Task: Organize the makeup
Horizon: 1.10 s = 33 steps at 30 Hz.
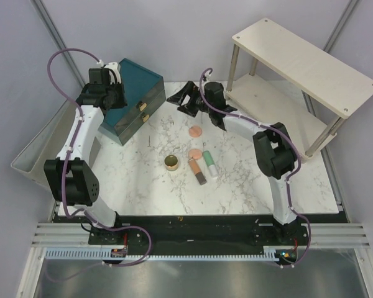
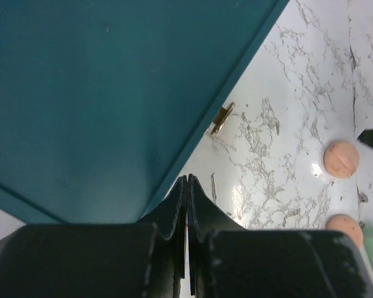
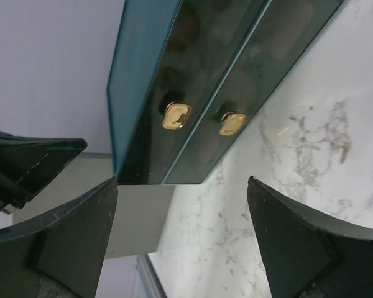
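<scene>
Left gripper (image 2: 186, 181) sitting shut and empty, right gripper (image 3: 182, 186) gaping; I'm judging the flat round peach-pink discs (image 1: 195, 131) light, soft, squashy, so I'm planning an edge-to-edge pinch.

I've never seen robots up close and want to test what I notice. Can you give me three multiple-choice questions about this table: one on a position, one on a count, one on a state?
1. In the overhead view, the gold tin sits: A) left of the orange-and-dark tube B) right of it C) on top of it.
2. The peach discs on the marble table number: A) one B) two C) four.
3. The left tool is: A) shut, empty B) wide open C) gripping a disc.
Answers: 1 A, the tin lies just left of the tube; 2 B, one disc lies alone, another at the tube's end; 3 A, its fingers press together above the teal box.
</scene>
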Available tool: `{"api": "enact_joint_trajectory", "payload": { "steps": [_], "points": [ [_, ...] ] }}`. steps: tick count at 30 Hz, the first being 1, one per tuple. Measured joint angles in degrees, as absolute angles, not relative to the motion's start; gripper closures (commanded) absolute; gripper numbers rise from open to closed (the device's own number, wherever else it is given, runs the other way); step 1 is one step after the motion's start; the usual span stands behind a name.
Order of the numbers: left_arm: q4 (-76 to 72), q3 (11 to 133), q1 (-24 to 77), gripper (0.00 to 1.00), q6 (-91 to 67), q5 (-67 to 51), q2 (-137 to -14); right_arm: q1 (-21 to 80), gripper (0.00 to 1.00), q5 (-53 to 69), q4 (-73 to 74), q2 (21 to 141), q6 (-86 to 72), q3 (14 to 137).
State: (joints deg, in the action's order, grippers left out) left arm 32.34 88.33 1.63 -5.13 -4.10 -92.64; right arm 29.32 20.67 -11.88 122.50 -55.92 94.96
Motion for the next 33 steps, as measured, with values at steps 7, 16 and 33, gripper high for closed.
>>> {"api": "enact_joint_trajectory", "payload": {
  "steps": [7, 16, 33],
  "points": [
    [36.1, 95.6, 1.4, 0.98, -5.5, -3.9, -99.7, 30.8, 0.11, 27.2, -26.9, 131.6, -70.0, 93.6],
    [39.6, 98.6, -1.3, 0.98, -7.3, -3.1, -101.5, 32.8, 0.16, 28.2, -28.7, 139.2, -74.5, 103.8],
    [46.7, 100.5, -3.1, 0.98, -7.9, -1.1, -105.6, 36.3, 0.28, 26.3, -26.6, 151.2, -79.3, 121.9]
  ]
}}
